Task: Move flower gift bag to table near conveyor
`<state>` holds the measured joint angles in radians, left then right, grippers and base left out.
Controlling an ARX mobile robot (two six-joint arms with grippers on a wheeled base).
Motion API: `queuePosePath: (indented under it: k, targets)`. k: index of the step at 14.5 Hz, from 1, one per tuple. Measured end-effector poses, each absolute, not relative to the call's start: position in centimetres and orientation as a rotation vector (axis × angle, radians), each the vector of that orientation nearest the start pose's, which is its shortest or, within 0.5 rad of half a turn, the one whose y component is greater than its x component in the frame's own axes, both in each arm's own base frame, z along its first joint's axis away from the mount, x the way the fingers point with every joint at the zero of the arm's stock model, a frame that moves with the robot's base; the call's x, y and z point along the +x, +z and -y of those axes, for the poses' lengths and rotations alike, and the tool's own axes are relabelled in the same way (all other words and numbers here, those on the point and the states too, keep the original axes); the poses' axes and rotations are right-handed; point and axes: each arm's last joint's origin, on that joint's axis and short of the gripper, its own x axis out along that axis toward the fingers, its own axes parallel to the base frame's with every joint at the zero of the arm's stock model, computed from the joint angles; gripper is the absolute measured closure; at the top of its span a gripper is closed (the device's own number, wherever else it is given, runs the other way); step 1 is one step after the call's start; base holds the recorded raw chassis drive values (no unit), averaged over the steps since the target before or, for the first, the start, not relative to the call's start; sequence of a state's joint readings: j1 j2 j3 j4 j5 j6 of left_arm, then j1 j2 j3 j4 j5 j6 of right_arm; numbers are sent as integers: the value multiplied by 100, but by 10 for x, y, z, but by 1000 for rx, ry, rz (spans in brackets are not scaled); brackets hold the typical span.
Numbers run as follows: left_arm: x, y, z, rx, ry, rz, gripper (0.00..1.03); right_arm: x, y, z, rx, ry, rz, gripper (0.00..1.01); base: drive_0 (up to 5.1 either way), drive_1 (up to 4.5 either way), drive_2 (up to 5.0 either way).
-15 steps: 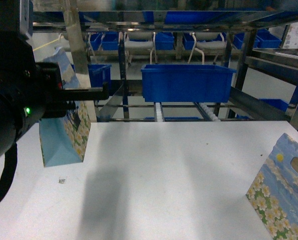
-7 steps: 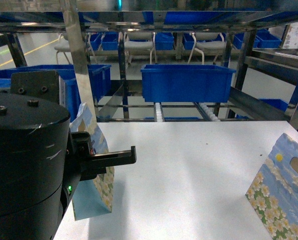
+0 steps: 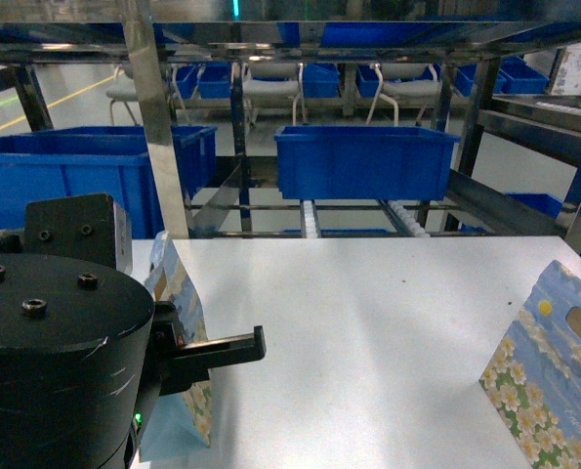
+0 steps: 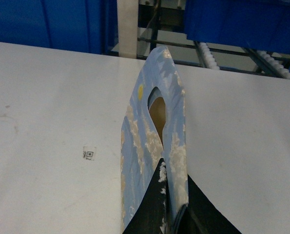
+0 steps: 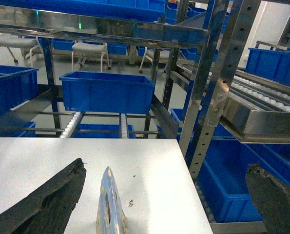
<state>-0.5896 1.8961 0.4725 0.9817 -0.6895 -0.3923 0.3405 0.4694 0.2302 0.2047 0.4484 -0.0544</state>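
One flower gift bag point(image 3: 181, 293), pale blue with white daisies, stands at the left of the white table point(image 3: 368, 322), half hidden behind my black left arm. In the left wrist view, the left gripper point(image 4: 171, 217) is shut on this bag point(image 4: 152, 141) at its top edge, by the handle hole. The bag's base looks to be on the tabletop. A second flower bag point(image 3: 544, 381) stands at the table's right edge. My right gripper point(image 5: 165, 168) hangs open above and around this bag point(image 5: 109, 204), not touching it. The conveyor point(image 3: 310, 217) with white rollers runs behind the table's far edge.
A blue bin point(image 3: 363, 161) sits on the conveyor behind the table, and a larger blue bin point(image 3: 65, 176) stands at far left. A steel post point(image 3: 158, 127) rises at the back left. In the right wrist view a steel upright point(image 5: 210, 97) and blue bins point(image 5: 232, 185) flank the table's right edge.
My left arm has swung in from the far left toward the camera, carrying the bag nearer and lower in the head view. The right-hand bag has not moved.
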Motion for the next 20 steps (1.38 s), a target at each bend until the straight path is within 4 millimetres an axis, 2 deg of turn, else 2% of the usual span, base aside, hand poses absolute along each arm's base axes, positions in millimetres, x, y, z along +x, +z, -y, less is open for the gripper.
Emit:
queuePosePath:
  k: [1,3,4,7,8,11,15,20]
  targets:
    - [240,81,140,-142,122,-330,94,127,220,-32,-67,-107,-34,3,0,0,0]
    - [239,80,134,-149,104,-341,67,127,220,-32,-68,-107,-34,3,0,0,0]
    - [241,86,125,-163,115,-323,51,127,220,-32,-68,-107,-35,3,0,0,0]
    - [249,117,106,-195,108,-227,13,127,220,-32,-68,-107,-35,3,0,0,0]
    - [251,128,98,-195,108,-197,3,127,220,-32,-68,-107,-35,3,0,0,0]
    - [251,168,62,-199,132,-108,5,127,220,-32,-68,-107,-35,3,0,0,0]
    - [230,222,22,-97,167,9,5,127,220,-32,-68,-107,-35,3,0,0,0]
    - [220,233,16,-69,162,19,5,127,220,-32,-68,-107,-35,3,0,0,0]
